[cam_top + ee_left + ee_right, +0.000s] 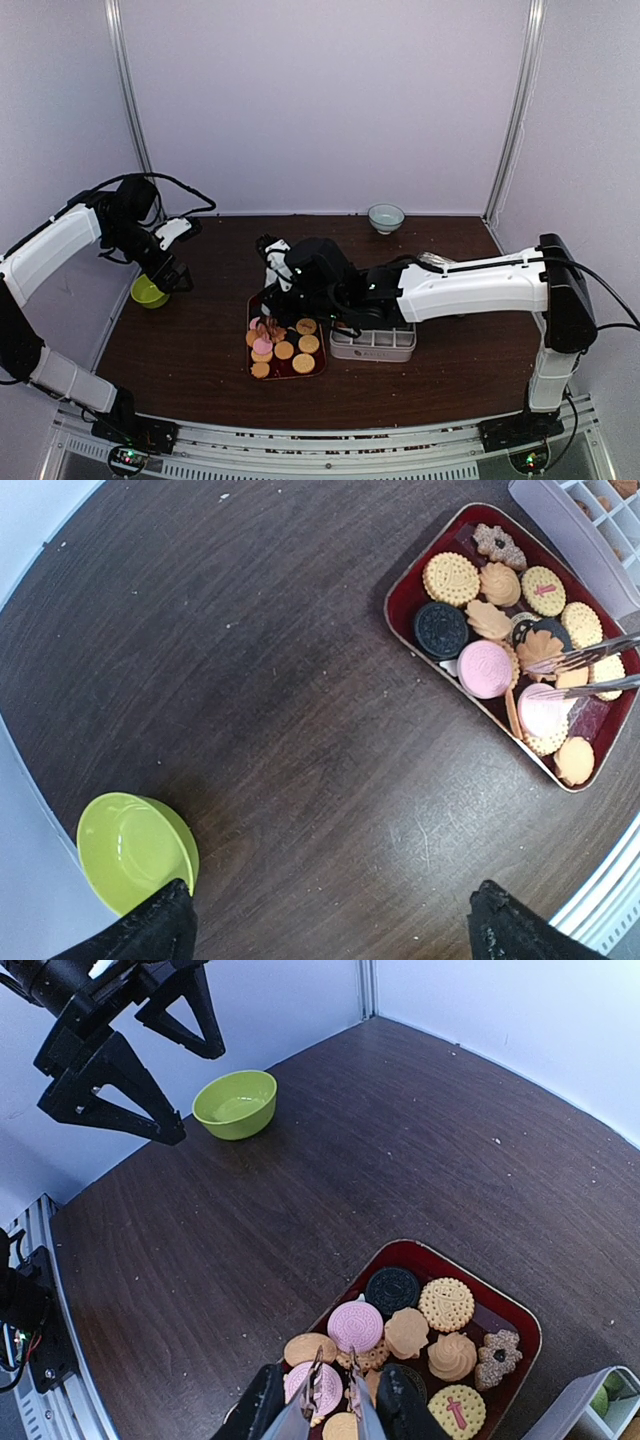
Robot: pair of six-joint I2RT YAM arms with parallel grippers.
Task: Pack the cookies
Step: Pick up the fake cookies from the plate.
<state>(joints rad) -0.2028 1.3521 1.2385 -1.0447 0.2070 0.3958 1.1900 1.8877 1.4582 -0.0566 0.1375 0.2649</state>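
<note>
Closest to us, our right gripper (330,1415) pinches the tongs (590,652), tips spread over the cookies (447,1303) in the red tray (510,1312). We judge we're picking 1; next, squeeze and carry it to the white box (373,345). Our left gripper (335,920) hangs wide open near the green bowl (135,845). Both wrist views show those tips plainly.

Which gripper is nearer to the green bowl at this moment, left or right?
Left. The left gripper hangs open right beside the green bowl. The right gripper, holding tongs, is over the red tray of cookies, well away from the bowl.
</note>
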